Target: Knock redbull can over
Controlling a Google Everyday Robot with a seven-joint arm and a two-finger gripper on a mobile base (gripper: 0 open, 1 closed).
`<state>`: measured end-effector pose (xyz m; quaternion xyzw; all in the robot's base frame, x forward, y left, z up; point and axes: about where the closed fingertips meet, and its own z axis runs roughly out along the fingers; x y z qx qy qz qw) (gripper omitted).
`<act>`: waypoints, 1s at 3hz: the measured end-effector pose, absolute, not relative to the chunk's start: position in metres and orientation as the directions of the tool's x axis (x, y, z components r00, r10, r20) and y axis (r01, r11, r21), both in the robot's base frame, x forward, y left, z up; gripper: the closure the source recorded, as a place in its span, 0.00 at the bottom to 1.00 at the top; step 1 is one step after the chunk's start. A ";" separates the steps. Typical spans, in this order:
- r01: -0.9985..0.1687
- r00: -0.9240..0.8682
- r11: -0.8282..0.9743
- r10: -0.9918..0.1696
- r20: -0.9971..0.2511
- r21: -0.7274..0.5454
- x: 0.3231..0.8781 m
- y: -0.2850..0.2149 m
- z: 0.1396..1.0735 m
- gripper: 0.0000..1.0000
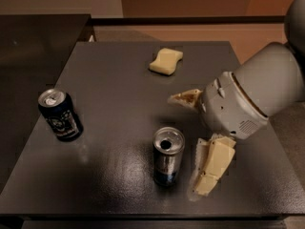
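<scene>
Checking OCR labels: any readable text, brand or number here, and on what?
Nothing legible.
White print on the navy can: too blurred to read.
Blue patch on the redbull can: no readable words.
None on the sponge, the table, or the open gripper just right of the redbull can.

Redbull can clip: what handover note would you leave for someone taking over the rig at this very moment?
Claw: open, low over the table, just right of the redbull can; no contact evident.
Redbull can: upright near the table's front edge.
Done: claw is positioned alongside the can.
Left: push the can sideways, probably leftward, until it topples. The navy can at far left stands well apart.
</scene>
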<state>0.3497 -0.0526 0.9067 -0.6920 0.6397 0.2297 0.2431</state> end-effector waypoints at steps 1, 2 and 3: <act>-0.996 0.086 -0.086 -0.745 -0.661 -0.032 0.342 -0.043 0.906 0.00; -0.994 0.100 -0.104 -0.720 -0.687 -0.036 0.338 -0.037 0.908 0.18; -0.992 0.112 -0.124 -0.702 -0.703 -0.034 0.333 -0.032 0.911 0.42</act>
